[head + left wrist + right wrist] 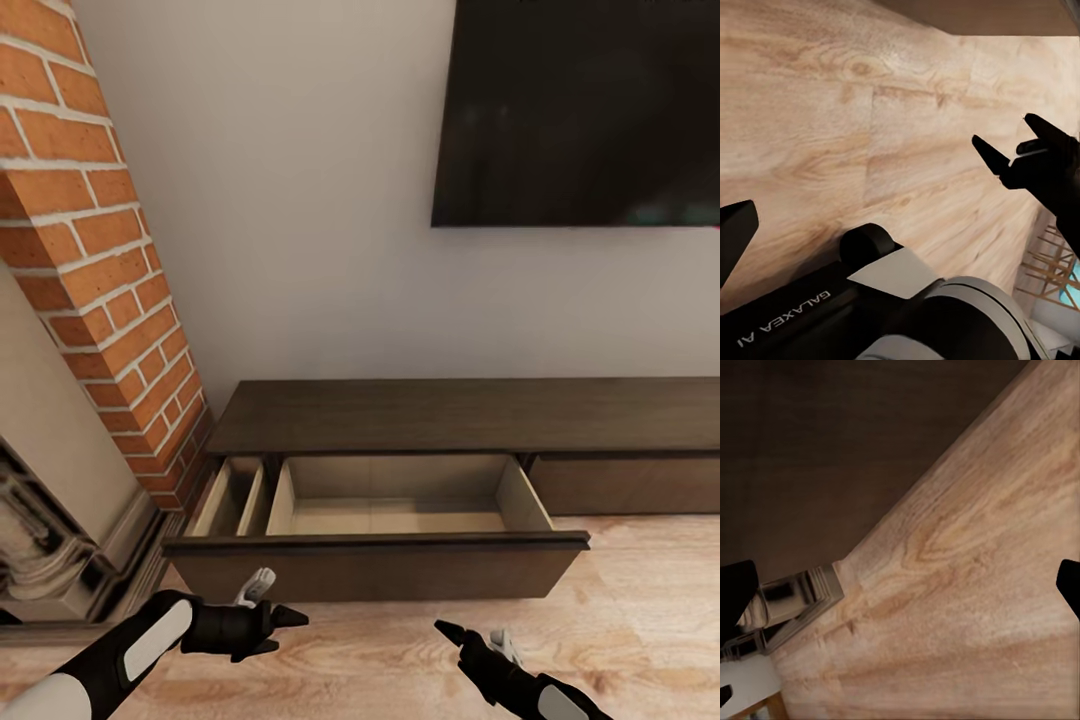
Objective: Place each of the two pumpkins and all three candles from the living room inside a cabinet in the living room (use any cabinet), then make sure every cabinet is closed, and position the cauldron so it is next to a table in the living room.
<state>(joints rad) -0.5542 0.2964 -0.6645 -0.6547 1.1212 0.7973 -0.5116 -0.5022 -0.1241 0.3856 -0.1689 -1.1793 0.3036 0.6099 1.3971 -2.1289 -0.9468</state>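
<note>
The cabinet (420, 415) stands against the wall, long axis running left to right, with one wide drawer (400, 510) pulled fully out toward the robot. Drawer interior is pale and holds nothing; a narrow side compartment (232, 497) at its left end is likewise bare. Left pincer (285, 620) and right pincer (452, 632) both hang just before the drawer front, over the floor (640, 600), released and carrying nothing. Left pincer is marginally nearer the front. Judgement: no pumpkin or candle stowed here yet.
</note>
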